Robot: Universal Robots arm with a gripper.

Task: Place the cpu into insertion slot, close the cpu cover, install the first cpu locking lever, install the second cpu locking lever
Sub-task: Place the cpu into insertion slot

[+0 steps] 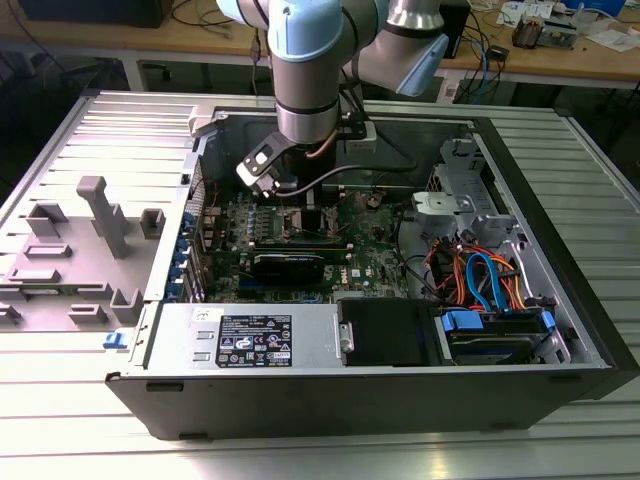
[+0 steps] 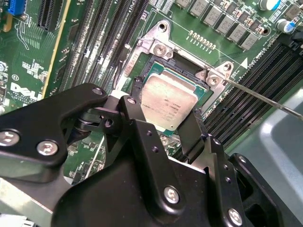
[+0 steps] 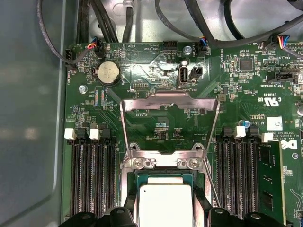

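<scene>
The hand (image 2: 165,127) is clamped on the chip (image 2: 168,101), its two black fingers (image 2: 135,118) pressed against opposite edges of the chip's silvery top. The chip lies flat, squarely over the socket (image 2: 137,81); whether it is fully seated I cannot tell.

In the first wrist view, just beyond the hand (image 3: 164,213) and the chip (image 3: 164,198), the cover (image 3: 170,100) stands tipped up and open on its hinge at the socket's far edge. The green board shows through its window. A thin lever rod (image 2: 265,99) slants away from one socket corner, not latched.

Long black memory slots (image 3: 92,175) run on both sides of the hand. Further out is a round coin battery (image 3: 107,73).

In the exterior view the arm (image 1: 305,60) reaches straight down into the open computer case (image 1: 400,400), which lies on a slatted metal desk (image 1: 100,420).
</scene>
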